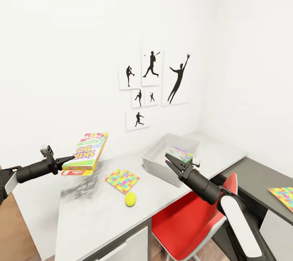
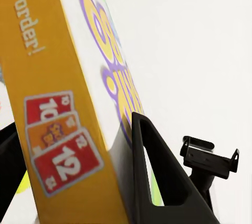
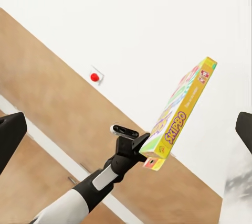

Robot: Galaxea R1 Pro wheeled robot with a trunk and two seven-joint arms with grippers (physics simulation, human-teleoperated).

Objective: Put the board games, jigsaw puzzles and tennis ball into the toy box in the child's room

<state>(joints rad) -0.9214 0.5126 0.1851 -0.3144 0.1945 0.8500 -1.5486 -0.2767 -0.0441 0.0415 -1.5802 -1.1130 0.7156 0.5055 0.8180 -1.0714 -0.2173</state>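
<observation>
While the left gripper (image 1: 68,159) holds the yellow-green board game (image 1: 86,151) aloft over the left part of the table (image 1: 93,212), the head view shows the toy box (image 1: 169,157) well to the right on the same top, with one colourful flat item already lying inside it; a jigsaw puzzle (image 1: 122,180) and the tennis ball (image 1: 130,199) lie on the table between the two, and a second puzzle board (image 1: 285,196) rests on a darker surface at far right. The right gripper (image 1: 174,163) hovers at the near wall of the toy box, jaws parted and holding nothing. Seen from the left wrist view, the board game (image 2: 63,119) stands between the two dark fingers (image 2: 157,182), which are closed on its end, so the grip is at one edge only. Across the right wrist view, the same box (image 3: 181,111) hangs tilted from the left gripper (image 3: 144,150), and the right jaws stand wide at the picture's margins. To do this step well, the carry should probably pass above the puzzle and ball, keep the box level against its overhang, and release low over a bare part of the bin; whether the box sags in the grip is hard to judge here.
</observation>
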